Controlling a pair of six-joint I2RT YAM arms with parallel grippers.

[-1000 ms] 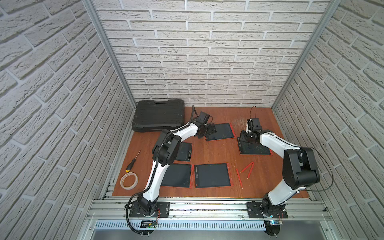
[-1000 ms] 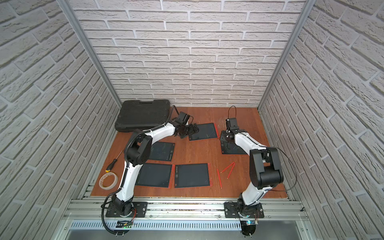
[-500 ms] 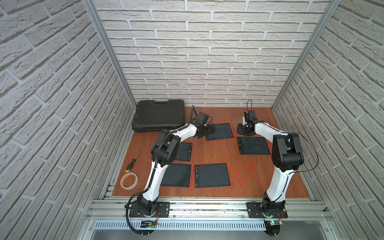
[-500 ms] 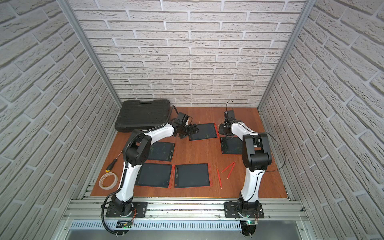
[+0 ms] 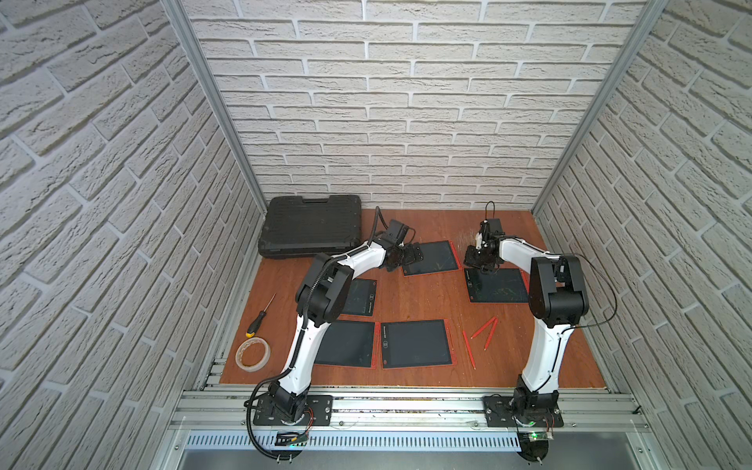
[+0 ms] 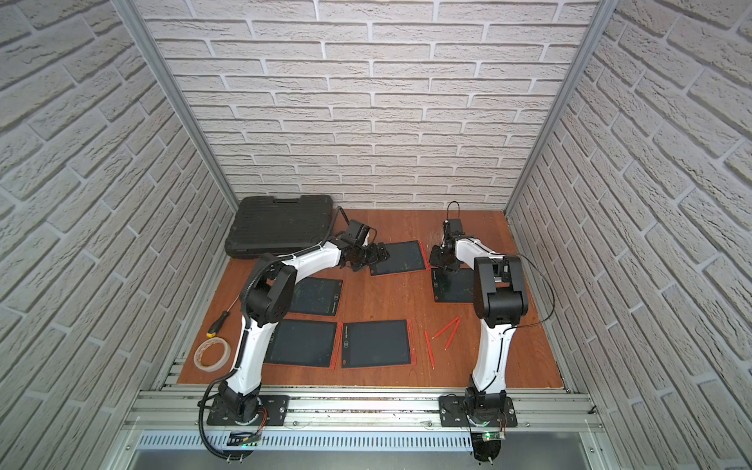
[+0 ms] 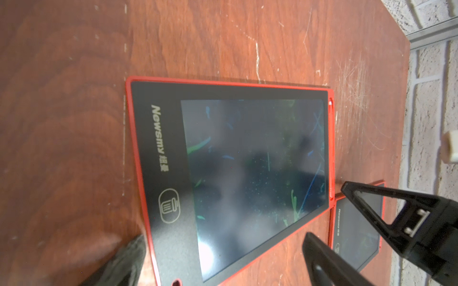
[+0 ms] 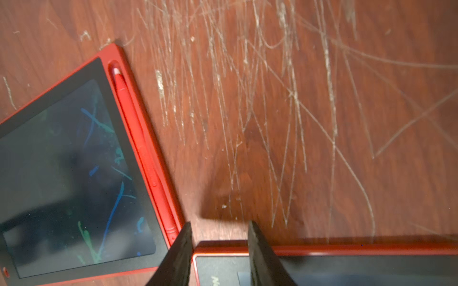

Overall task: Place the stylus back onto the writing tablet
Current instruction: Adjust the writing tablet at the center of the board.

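Against a second ago, the right end effector (image 5: 480, 260) has left the screen of the right-hand writing tablet (image 5: 498, 285) and now hangs over that tablet's far-left corner, just beside the far writing tablet (image 5: 431, 258), and its elbow has swung in from the right wall; the left end effector (image 5: 411, 257) has stayed at the far writing tablet's left edge. Both top views show what the wrist cameras miss: a single loose stylus (image 5: 468, 350) and a V-shaped pair of styluses (image 5: 484, 328) lying on the wooden surface (image 5: 407, 301) in front of the right-hand writing tablet, none of them on a tablet. Only the right wrist view shows the right end effector's jaws partly apart with nothing between them, and a docked stylus (image 8: 138, 138) seated in the far writing tablet's side slot. The left end effector stands fully spread, gripping nothing; the left wrist view adds coloured scribbles and a bin icon (image 7: 169, 205) on that tablet's face
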